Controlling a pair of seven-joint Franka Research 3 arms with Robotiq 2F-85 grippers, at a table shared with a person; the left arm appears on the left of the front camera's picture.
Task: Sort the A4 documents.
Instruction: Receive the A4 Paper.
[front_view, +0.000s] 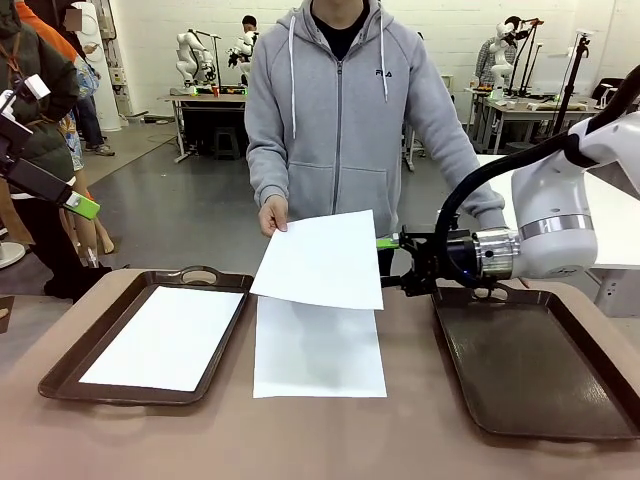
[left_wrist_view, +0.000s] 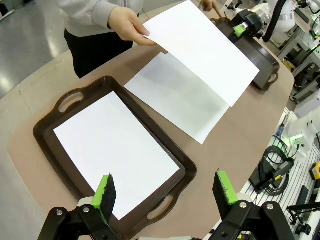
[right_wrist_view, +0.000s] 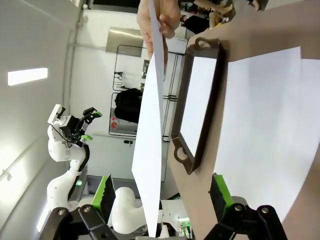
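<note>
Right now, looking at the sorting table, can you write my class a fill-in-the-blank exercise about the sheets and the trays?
1. The left tray holds exactly ____ white sheet.
2. A second sheet lies flat on the table, ____ the two trays.
3. A third sheet is held up in the air by the person's ____.
4. The right gripper, at that sheet's edge, has its jaws ____.
Missing words: one; between; hand; open.
</note>
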